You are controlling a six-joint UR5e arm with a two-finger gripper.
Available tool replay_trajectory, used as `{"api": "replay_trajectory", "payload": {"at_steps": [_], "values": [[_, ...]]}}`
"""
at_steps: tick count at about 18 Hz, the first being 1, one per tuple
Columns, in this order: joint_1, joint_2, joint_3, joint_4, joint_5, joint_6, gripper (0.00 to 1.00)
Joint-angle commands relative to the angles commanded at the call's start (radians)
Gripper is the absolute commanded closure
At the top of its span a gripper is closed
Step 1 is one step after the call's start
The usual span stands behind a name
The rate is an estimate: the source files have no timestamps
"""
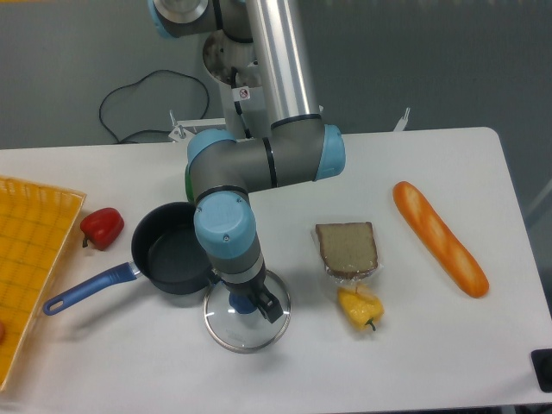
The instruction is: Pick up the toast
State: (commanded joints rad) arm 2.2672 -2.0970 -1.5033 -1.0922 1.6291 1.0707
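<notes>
Fingers (251, 304) of mine hang low over the glass lid (247, 316), down by its blue knob, and my own wrist hides most of them from the camera, so I cannot tell how far apart they stand or whether they have hold of anything. Only a dark bit of them shows below the wrist, over the lid's centre.

Taking the lid as my landmark: it lies flat on the white bench (483, 172), round, clear, with a metal rim. Just behind it and to its left, touching or nearly so, sits the dark pot (169, 254), its blue handle (86, 289) running out to the left toward the front edge. Further left of the pot a red pepper (102, 227) rests on the bench, and beyond that, at the left border, lies a yellow checked tray (30, 259), partly cut off by the edge of the view.

To the right of the lid, apart from it, lies the toast (347, 247), flat on the bench, a brown, roughly square slice with a darker crust, seemingly on or in a clear wrapper. My fingers are not on it. Touching the toast's near edge, a yellow pepper (360, 309) sits, right of the lid. Well to the right of the toast an orange baguette (439, 238) lies on a slant.

Behind the lid my arm (259, 164) bends down from its grey column, and a black cable (138, 108) loops on the bench's far side.
</notes>
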Motion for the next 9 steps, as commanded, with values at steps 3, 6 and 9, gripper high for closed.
{"api": "replay_trajectory", "payload": {"at_steps": [3, 6, 9], "values": [[0.002, 0.002, 0.002, 0.0, -0.006, -0.003, 0.0], [0.0, 0.0, -0.002, 0.002, -0.006, 0.002, 0.0], [0.0, 0.002, -0.011, 0.006, -0.011, -0.008, 0.0]]}}
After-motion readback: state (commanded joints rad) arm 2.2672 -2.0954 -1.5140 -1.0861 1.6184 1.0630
